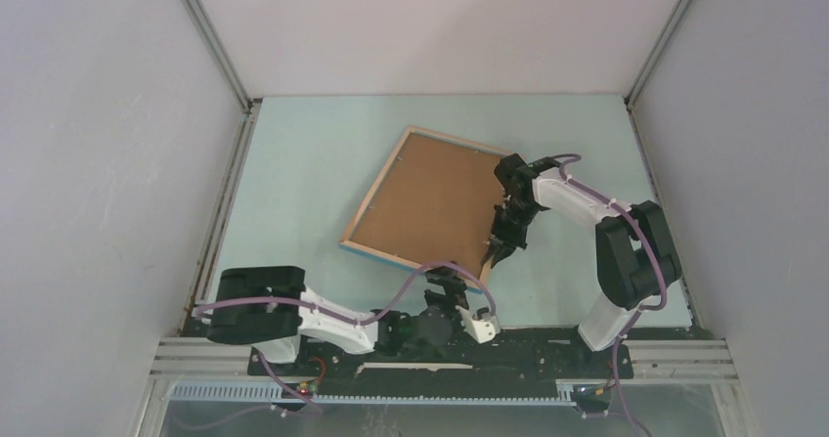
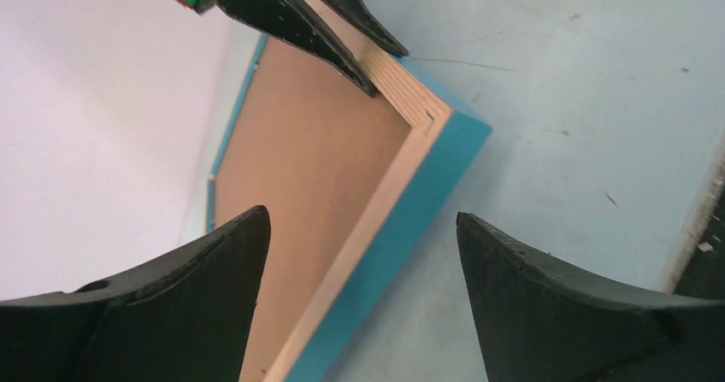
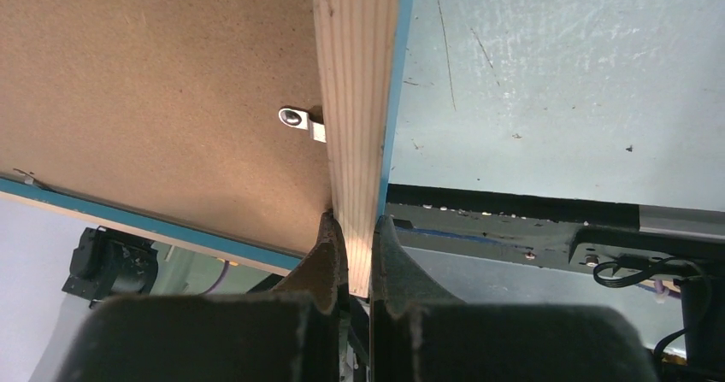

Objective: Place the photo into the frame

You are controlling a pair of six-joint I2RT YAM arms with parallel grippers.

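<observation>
The frame (image 2: 402, 220) is back side up, its near right corner held up off the bench (image 1: 293, 163) — a brown board (image 3: 154, 74) fills it. The right jaws pinch the frame's right side, close to its near corner. The left jaws stand wide open just by that corner — holding nothing.

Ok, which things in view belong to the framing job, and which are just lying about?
Job:
- frame, back side up
- right pincer, shut on its wooden rail
- left pincer, open, facing its corner
- the photo is not in view

Just there:
- brown backing board, sitting inside the frame
- metal tab over the board's edge
- table
</observation>
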